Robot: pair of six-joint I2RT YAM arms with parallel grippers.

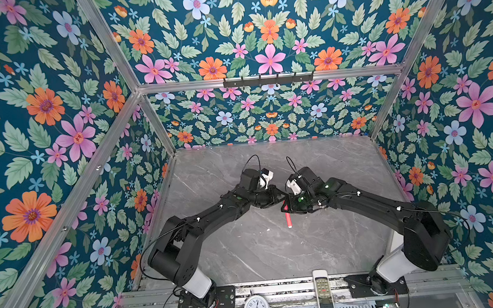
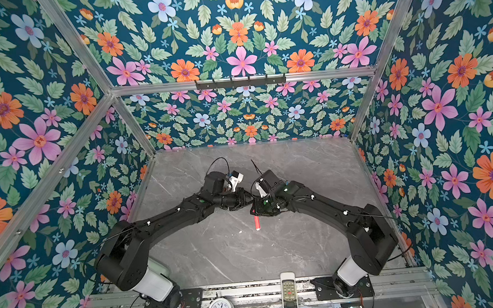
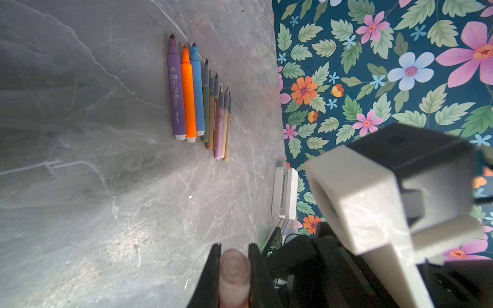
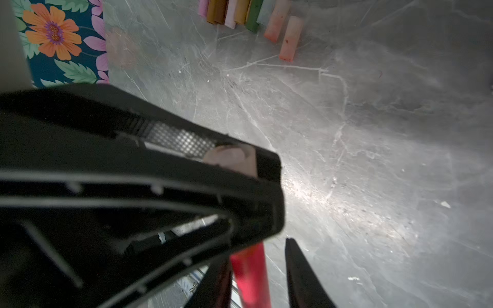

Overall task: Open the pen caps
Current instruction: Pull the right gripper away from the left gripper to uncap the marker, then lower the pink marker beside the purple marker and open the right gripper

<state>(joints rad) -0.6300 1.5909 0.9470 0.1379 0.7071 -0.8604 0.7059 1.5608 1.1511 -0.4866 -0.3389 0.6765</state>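
Both top views: arms angled inward, left tool (image 1: pixel 281 197) meets right tool (image 1: pixel 285 208).

The red pen (image 1: pixel 288 218) (image 2: pixel 257 222) shows in both top views near the middle of the desk (image 1: pixel 247 251). Its length runs from 12 to 6 o'clock, pale end toward 6. Its other end passes between the fingers of the right tool (image 4: pixel 256 256), with a gap on one side. A translucent pinkish cap (image 3: pixel 234 269) is pinched in the left tool (image 3: pixel 234 246); whether it sits on the red pen is hidden. Nine uncapped pens (image 3: pixel 198 101) lie flat on the desk, side by side, bare tips all one way. Three are thick: purple, orange and blue. The rest are thinner: green, brown, pink and tan. Loose caps (image 4: pixel 241 12) lie in a row: pink, brown, tan, green and two translucent reddish.
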